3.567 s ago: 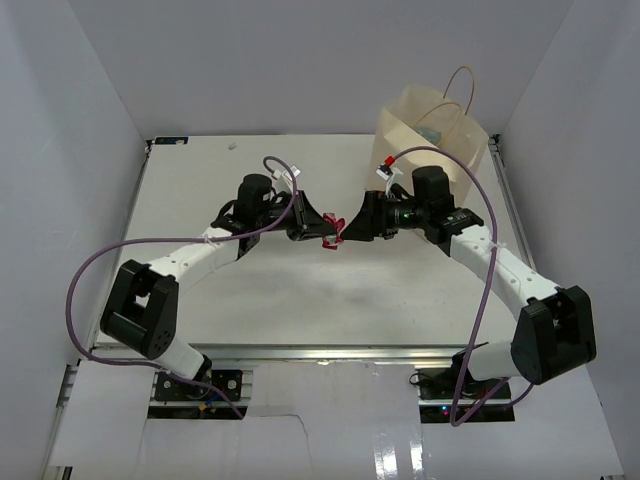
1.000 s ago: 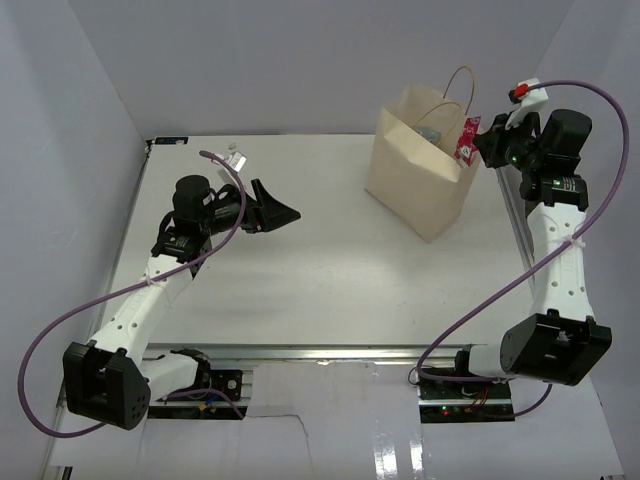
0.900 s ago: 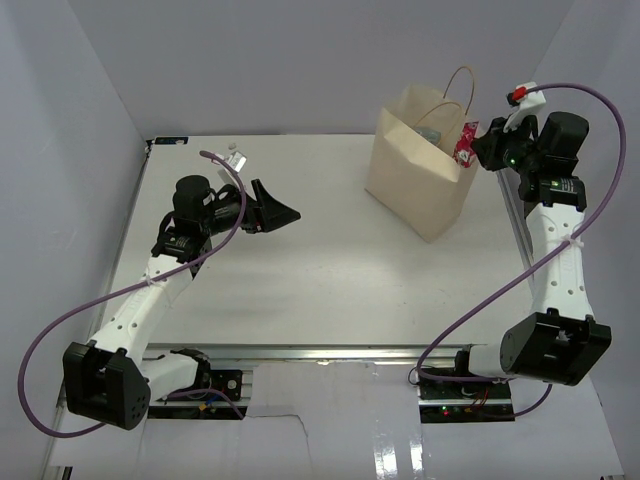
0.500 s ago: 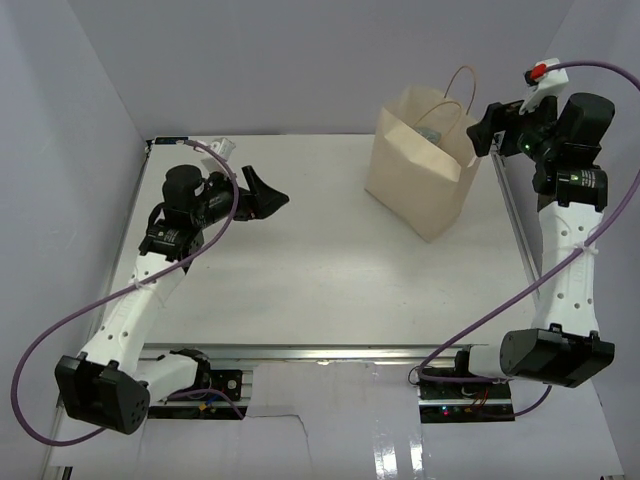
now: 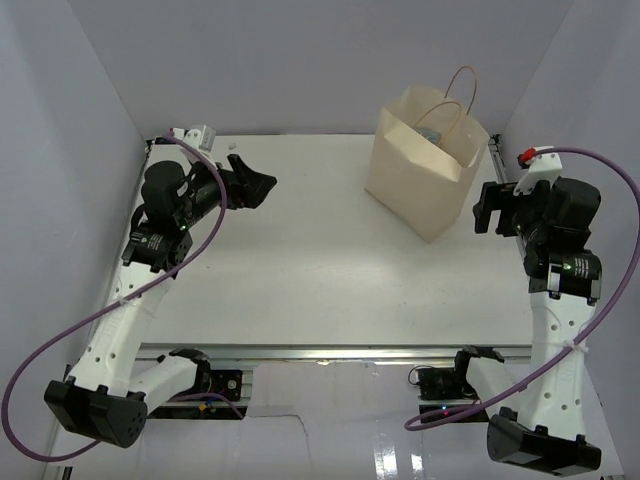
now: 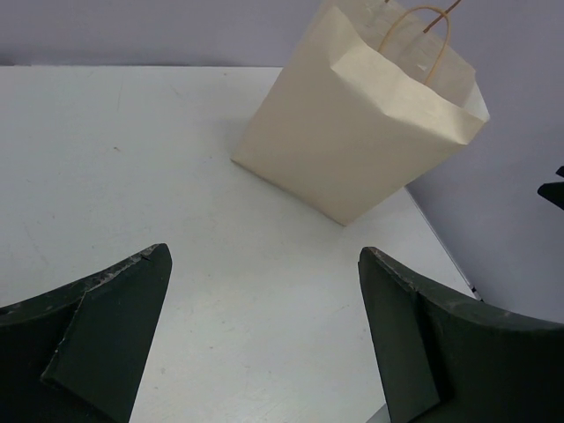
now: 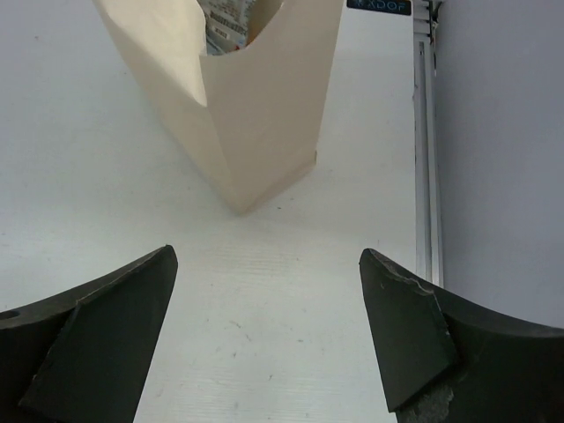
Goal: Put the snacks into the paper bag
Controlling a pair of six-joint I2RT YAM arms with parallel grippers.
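Left claw (image 5: pixel 255 185): one, hovering over the far-left part of the counter (image 5: pixel 300 270), its jaws spread wide and gripping nothing.
Paper bag (image 5: pixel 420 185): one, standing upright at the far right of the counter, mouth gaping upward, two loop handles rising from its rim.
Snacks (image 7: pixel 227 18): printed packets are peeking out of the bag's mouth in the right wrist view; their number cannot be told.
Loose packets on the counter: none are showing.
Right claw (image 5: pixel 487 207): one, hanging just right of the bag and apart from it, jaws spread and carrying nothing.
Change, left arm: it is sitting further back toward the far-left corner than a second ago.
Change, right arm: a second ago it was pinching a red-pink packet above the bag's mouth; now that packet is no longer showing and the claw is sitting lower, beside the bag.
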